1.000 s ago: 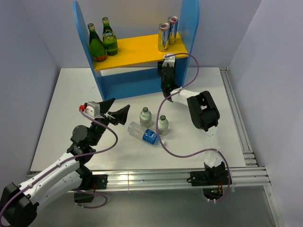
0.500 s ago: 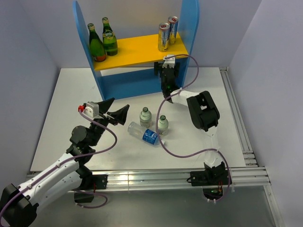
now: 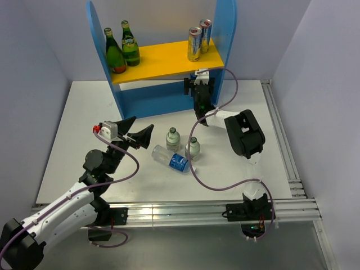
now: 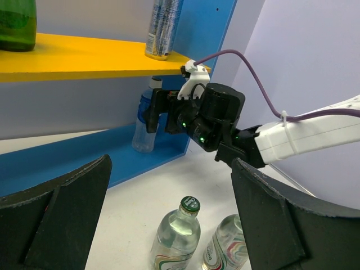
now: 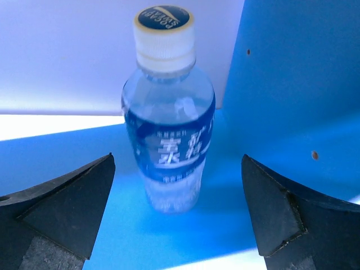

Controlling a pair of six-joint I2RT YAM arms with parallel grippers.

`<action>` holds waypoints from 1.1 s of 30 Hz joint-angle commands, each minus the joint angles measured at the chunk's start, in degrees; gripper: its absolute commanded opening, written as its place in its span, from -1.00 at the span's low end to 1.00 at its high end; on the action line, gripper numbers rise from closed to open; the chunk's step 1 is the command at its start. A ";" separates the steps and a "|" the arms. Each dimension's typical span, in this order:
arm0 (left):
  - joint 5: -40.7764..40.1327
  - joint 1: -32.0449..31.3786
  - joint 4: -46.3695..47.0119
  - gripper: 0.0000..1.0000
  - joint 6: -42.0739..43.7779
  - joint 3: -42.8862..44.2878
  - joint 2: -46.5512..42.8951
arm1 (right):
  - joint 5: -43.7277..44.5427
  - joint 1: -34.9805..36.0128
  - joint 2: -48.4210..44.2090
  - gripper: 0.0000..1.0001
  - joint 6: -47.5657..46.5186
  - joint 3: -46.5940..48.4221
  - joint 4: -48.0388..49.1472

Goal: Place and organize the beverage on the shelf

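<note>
The blue shelf [image 3: 225,28] stands at the back of the table, its yellow board [image 3: 163,59] carrying two green bottles [image 3: 122,49] and two cans [image 3: 198,38]. A blue-labelled water bottle [image 5: 169,107] stands upright on the shelf's blue lower floor [image 5: 84,225], by the right panel. My right gripper [image 5: 177,160] is open just in front of it, with its fingers apart from the bottle; the same gripper [image 3: 198,85] sits under the board. My left gripper [image 3: 138,130] hovers open over the table. Two small glass bottles [image 3: 172,138] [image 3: 193,147] stand on the table and a plastic bottle [image 3: 171,159] lies beside them.
The white table [image 3: 84,112] ends at a metal rail [image 3: 185,211] in front and another rail [image 3: 281,140] on the right. Grey walls close in the left, right and back. The right arm's cable [image 3: 228,84] loops beside the shelf's right panel.
The right gripper's jaws have opened and let go of the water bottle, which now stands on the lower shelf floor. The left arm has not moved.
</note>
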 commanded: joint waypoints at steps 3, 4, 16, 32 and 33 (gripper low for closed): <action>-0.20 -0.06 2.14 0.87 0.75 -0.14 -1.09 | -3.83 0.54 -9.53 1.00 2.19 -4.43 0.99; -0.20 -0.06 2.13 0.87 0.74 -0.14 -1.18 | -4.09 0.80 -10.33 1.00 2.28 -5.05 0.56; -4.24 -0.06 1.27 0.95 0.22 1.61 6.81 | 15.19 10.02 -37.56 1.00 6.14 -23.76 -9.98; 9.65 -12.97 -37.46 0.92 7.08 27.53 31.25 | 26.14 26.38 -85.19 1.00 27.41 -43.28 -46.19; 8.95 -14.11 -38.98 0.92 5.51 28.07 31.43 | 25.35 26.38 -86.44 1.00 27.59 -43.64 -46.64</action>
